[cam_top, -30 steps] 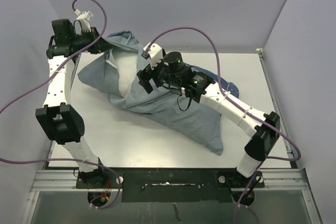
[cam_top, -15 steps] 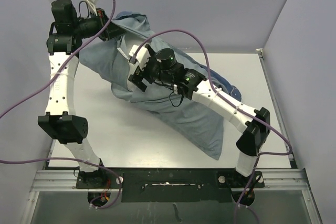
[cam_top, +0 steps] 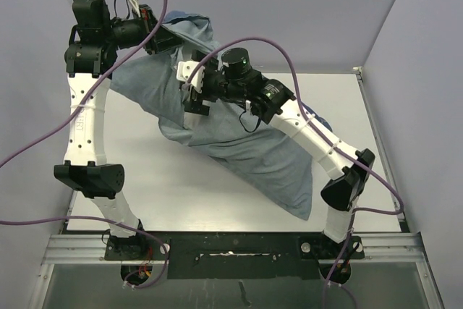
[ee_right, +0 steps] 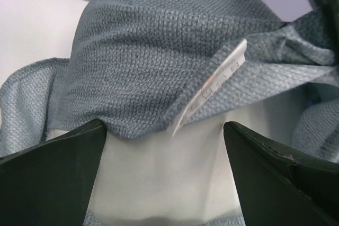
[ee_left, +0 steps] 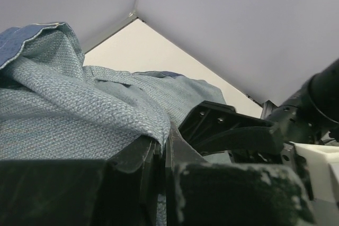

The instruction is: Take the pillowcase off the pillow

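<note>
The blue pillowcase (cam_top: 253,150) hangs from the back left down to the table's front right. My left gripper (cam_top: 160,37) is shut on its upper edge and holds it high near the back wall; the cloth is pinched between the jaws in the left wrist view (ee_left: 79,109). My right gripper (cam_top: 192,86) is open at the raised end, just below the left one. Its wide-apart fingers straddle the white pillow (ee_right: 164,173), which shows under the pillowcase's rim (ee_right: 148,51) beside a small white tag (ee_right: 217,86). The pillow is mostly hidden in the top view.
The white table (cam_top: 181,193) is walled at the back and on both sides. My right arm (ee_left: 238,136) lies close to my left gripper. The pillowcase's lower corner reaches near the front right, beside the right arm's elbow (cam_top: 347,186).
My left gripper has risen and moved right with the pillowcase's edge, lifting that end off the table. My right gripper has followed up and back. Less of the white pillow shows in the top view.
</note>
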Robot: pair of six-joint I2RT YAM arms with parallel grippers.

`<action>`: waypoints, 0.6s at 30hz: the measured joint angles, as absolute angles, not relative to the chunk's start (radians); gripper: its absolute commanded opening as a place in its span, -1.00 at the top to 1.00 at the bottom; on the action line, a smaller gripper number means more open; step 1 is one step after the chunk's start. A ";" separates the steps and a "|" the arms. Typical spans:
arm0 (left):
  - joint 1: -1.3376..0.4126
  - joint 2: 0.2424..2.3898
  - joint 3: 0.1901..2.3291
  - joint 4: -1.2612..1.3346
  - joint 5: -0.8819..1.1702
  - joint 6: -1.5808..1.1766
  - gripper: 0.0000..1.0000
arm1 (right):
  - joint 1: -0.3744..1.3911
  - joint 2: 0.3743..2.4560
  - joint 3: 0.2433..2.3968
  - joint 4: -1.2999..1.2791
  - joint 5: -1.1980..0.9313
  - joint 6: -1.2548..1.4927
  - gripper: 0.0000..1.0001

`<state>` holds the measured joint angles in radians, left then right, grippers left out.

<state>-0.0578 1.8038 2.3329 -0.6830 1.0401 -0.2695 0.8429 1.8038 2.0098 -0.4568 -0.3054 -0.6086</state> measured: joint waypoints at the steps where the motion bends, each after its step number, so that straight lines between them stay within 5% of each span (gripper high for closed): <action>1: -0.059 1.804 2.337 -0.686 1.045 -0.270 1.00 | 0.835 1.820 2.037 -0.482 -0.329 -0.628 -0.96; 13: -0.059 1.804 2.339 -0.746 1.049 -0.281 1.00 | 0.822 1.928 2.064 -0.633 -0.429 -0.847 -0.99; 16: -0.060 1.804 2.339 -0.747 1.049 -0.285 1.00 | 0.822 1.927 2.054 -0.619 -0.419 -0.868 -0.72; 18: -0.060 1.804 2.339 -0.748 1.048 -0.289 1.00 | 0.822 1.924 2.014 -0.560 -0.390 -0.868 -0.26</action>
<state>-0.0601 1.8038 2.3386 -0.7475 1.0485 -0.2890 0.8219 1.9240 2.0144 -0.5598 -0.3904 -0.8677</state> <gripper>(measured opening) 0.012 0.885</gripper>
